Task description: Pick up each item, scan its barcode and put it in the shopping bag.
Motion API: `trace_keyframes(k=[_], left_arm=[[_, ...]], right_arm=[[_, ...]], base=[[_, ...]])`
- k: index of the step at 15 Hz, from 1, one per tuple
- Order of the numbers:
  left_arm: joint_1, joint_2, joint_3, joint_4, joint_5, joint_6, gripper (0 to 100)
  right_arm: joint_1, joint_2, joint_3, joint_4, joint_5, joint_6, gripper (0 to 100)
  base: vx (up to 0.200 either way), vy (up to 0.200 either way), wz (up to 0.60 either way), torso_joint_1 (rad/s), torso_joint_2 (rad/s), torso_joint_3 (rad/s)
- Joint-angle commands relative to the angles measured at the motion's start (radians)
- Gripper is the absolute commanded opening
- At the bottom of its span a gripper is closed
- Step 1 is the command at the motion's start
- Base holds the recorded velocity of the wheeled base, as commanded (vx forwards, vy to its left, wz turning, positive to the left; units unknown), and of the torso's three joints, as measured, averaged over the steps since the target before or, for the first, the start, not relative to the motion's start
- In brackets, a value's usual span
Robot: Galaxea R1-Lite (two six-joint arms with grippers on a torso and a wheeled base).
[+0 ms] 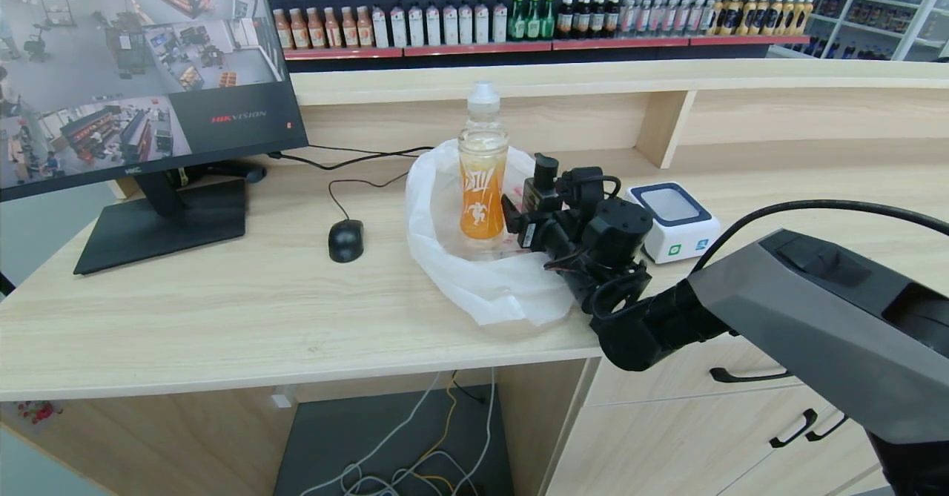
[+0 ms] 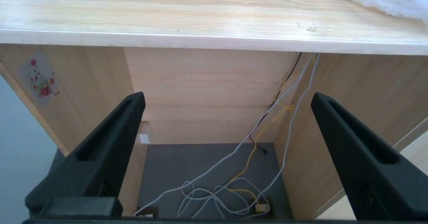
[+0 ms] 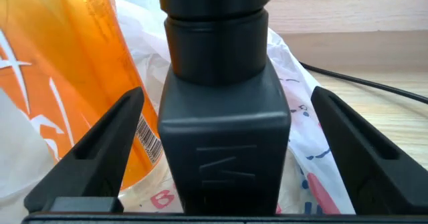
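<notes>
Logged orange bottle (image 1: 483, 184) upright in bag (image 1: 489, 292), black bottle (image 1: 541, 188) beside it between spread, unclamped fingers of right gripper (image 3: 227, 100); left gripper (image 2: 227, 103) fingers apart too; likely near finish.

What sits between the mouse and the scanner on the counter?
Head view: the white shopping bag with the orange bottle standing in it, and the right gripper around a dark bottle.
</notes>
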Motion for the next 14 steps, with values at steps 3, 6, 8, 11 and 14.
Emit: trace_keyframes(k=[3, 6, 8, 11, 14], left_arm=[[0.0, 0.0, 0.001, 0.0, 0.001, 0.0, 100], [0.0, 0.0, 0.001, 0.0, 0.001, 0.0, 100], [0.0, 0.0, 0.001, 0.0, 0.001, -0.001, 100], [0.0, 0.0, 0.001, 0.0, 0.001, -0.001, 100], [0.0, 0.0, 0.001, 0.0, 0.001, -0.003, 100]], right_arm=[[0.002, -0.011, 0.03, -0.039, -0.001, -0.001, 100], [0.0, -0.045, 0.082, -0.078, -0.014, -0.006, 100], [0.003, -0.083, 0.105, -0.098, -0.024, -0.009, 100], [0.031, -0.18, 0.174, -0.098, -0.033, -0.018, 100], [0.051, -0.297, 0.275, -0.098, -0.059, -0.03, 100]], base=[[0.0, 0.0, 0.0, 0.0, 0.0, 0.0], [0.0, 0.0, 0.0, 0.0, 0.0, 0.0], [0.0, 0.0, 0.0, 0.0, 0.0, 0.0], [0.0, 0.0, 0.0, 0.0, 0.0, 0.0], [0.0, 0.0, 0.0, 0.0, 0.0, 0.0]])
